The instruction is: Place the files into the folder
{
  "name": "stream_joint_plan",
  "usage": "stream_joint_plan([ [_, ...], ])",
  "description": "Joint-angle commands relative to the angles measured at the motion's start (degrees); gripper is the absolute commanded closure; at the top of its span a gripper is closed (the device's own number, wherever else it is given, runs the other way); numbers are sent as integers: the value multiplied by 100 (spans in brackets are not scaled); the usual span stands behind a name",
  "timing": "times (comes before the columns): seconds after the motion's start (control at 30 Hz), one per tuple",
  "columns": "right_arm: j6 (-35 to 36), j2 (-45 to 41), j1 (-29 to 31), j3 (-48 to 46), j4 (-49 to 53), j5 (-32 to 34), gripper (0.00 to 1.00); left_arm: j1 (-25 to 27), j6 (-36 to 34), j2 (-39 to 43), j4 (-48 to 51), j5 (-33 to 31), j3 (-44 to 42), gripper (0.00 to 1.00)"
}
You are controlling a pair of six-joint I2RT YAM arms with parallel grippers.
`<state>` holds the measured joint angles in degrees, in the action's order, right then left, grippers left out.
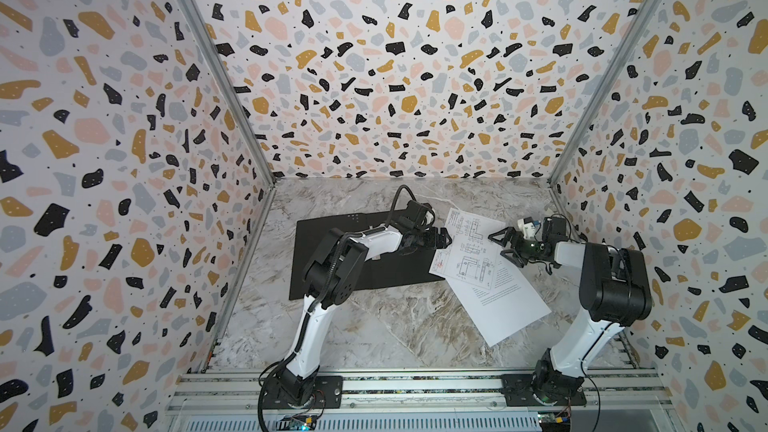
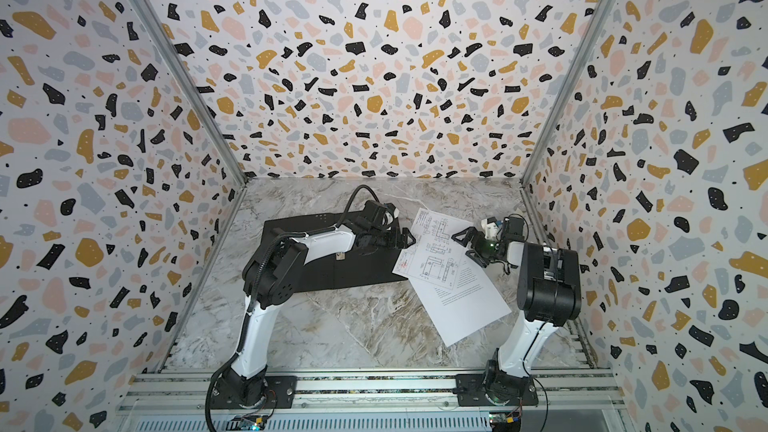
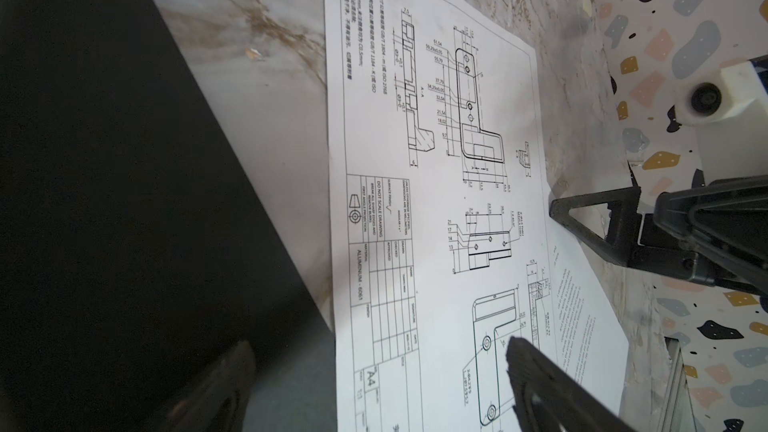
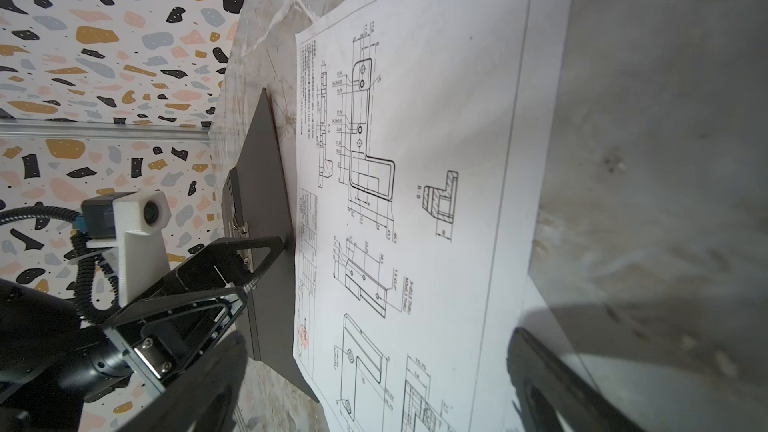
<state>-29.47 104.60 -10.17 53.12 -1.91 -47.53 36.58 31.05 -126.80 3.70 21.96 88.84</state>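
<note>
The folder (image 1: 399, 272) (image 2: 365, 272) lies open and flat on the marble table, black inside up. Right of it lie the files: a sheet with line diagrams (image 1: 469, 251) (image 2: 436, 255) rests on top of a sheet of printed text (image 1: 507, 305) (image 2: 469, 309), and its lower left corner overlaps the folder. My left gripper (image 1: 442, 238) (image 3: 374, 353) is open, low over the diagram sheet's (image 3: 436, 201) left edge beside the folder (image 3: 104, 201). My right gripper (image 1: 505, 243) (image 4: 378, 338) is open over the same sheet's (image 4: 415, 160) right side. Neither holds anything.
Patterned walls enclose the table on three sides, the right wall close behind my right arm (image 1: 611, 280). An aluminium rail (image 1: 415, 388) carrying both arm bases runs along the front. A small metal clip (image 4: 239, 226) sits inside the folder (image 4: 266, 184).
</note>
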Motion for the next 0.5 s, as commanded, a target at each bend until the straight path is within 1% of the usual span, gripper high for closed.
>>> stream_joint_plan([
  [0.0,57,-67,68,38,382,288,2,103,-73,-107,59,154,-68,4],
  [0.33,56,-123,156,92,469,302,2,252,-28,-63,113,270,-150,4],
  [0.47,47,-123,217,85,490,290,2,292,131,-3,-65,404,-308,4],
])
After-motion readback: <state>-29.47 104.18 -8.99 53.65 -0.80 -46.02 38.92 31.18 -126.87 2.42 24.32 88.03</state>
